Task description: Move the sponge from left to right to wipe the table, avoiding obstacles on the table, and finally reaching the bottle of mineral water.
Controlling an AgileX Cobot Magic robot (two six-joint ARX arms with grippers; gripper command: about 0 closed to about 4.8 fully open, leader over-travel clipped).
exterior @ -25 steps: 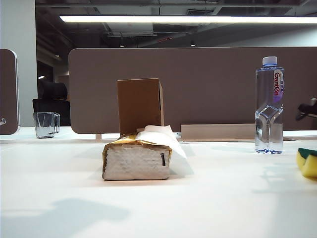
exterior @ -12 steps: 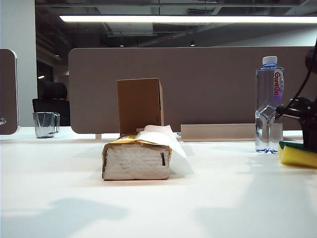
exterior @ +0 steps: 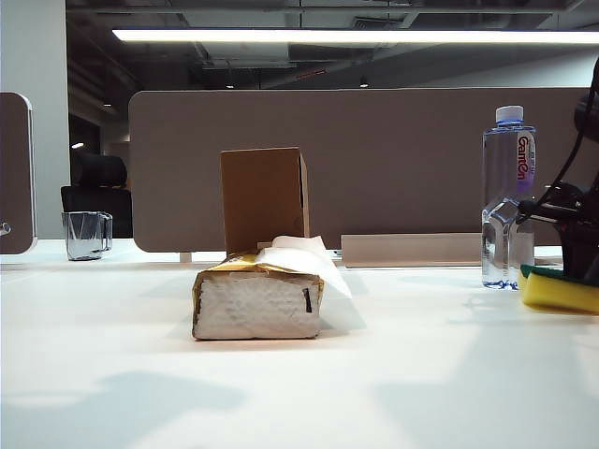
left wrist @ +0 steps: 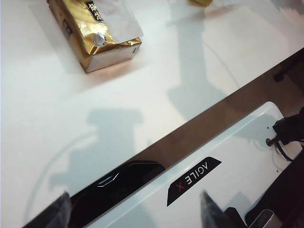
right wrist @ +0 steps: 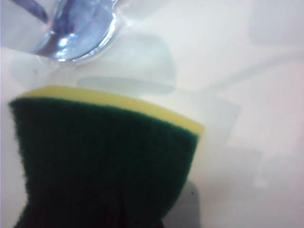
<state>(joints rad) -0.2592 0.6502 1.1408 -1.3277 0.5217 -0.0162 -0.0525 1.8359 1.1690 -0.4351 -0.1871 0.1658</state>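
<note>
The sponge [exterior: 560, 292], yellow with a dark green top, lies flat on the white table [exterior: 281, 393] at the far right, just right of the mineral water bottle [exterior: 509, 196]. My right gripper [exterior: 585, 253] sits on top of it, starting to let go of the sponge; in the right wrist view the sponge [right wrist: 104, 156] looks pinched and hides the fingers, with the bottle's base [right wrist: 71, 28] close beyond it. The obstacles stand mid-table: the gold tissue pack [exterior: 257, 304] and the brown box [exterior: 265, 198] behind it. My left gripper [left wrist: 137, 211] hangs open and empty over the robot's base by the table edge.
A clear glass cup [exterior: 86, 234] stands at the far left rear. A grey partition [exterior: 374, 159] runs along the back of the table. In the left wrist view the tissue pack [left wrist: 95, 35] lies far from the left gripper.
The sponge, tilted at the right edge a second ago, now lies flat beside the bottle. The right arm has moved into view over it. The left arm has kept still.
</note>
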